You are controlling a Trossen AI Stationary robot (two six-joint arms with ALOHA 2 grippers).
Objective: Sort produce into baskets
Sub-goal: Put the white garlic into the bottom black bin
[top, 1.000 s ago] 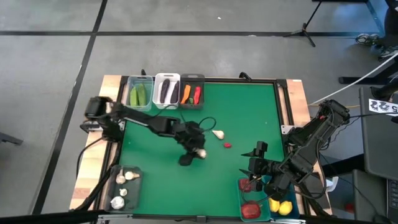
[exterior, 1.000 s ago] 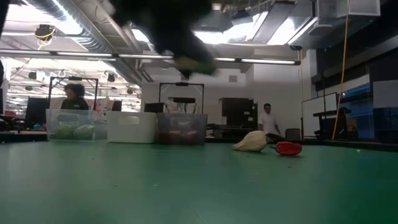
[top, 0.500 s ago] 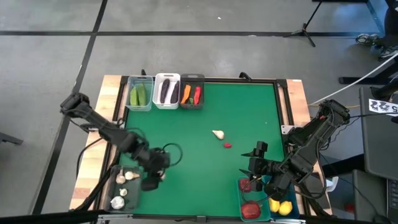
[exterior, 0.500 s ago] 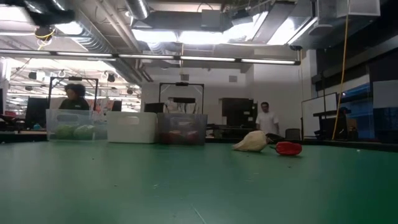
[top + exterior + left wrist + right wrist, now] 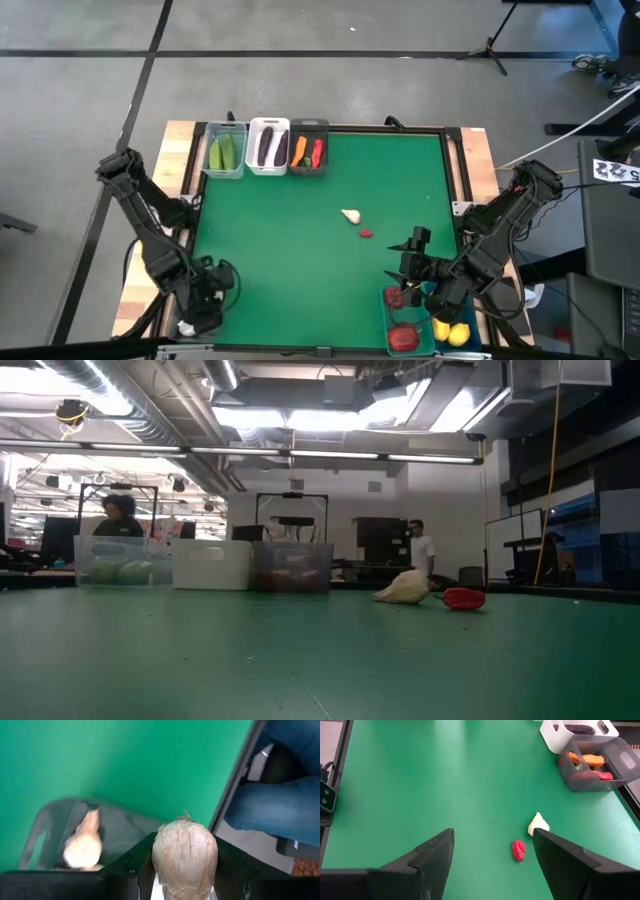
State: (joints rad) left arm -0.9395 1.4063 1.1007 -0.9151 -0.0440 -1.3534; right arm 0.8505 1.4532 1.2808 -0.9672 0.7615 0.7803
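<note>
Left gripper (image 5: 184, 870) clamped on garlic bulb (image 5: 184, 851), over dark translucent bin (image 5: 55, 827); right gripper (image 5: 492, 847) part open, empty, across the table.

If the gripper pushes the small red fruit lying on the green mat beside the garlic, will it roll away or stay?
The red fruit looks elongated and a bit flattened, so it would probably slide or turn, not roll far. It seems small and light, so a gentle push may move it quickly. The garlic bulb lies close, apart from it, and might get bumped.
</note>
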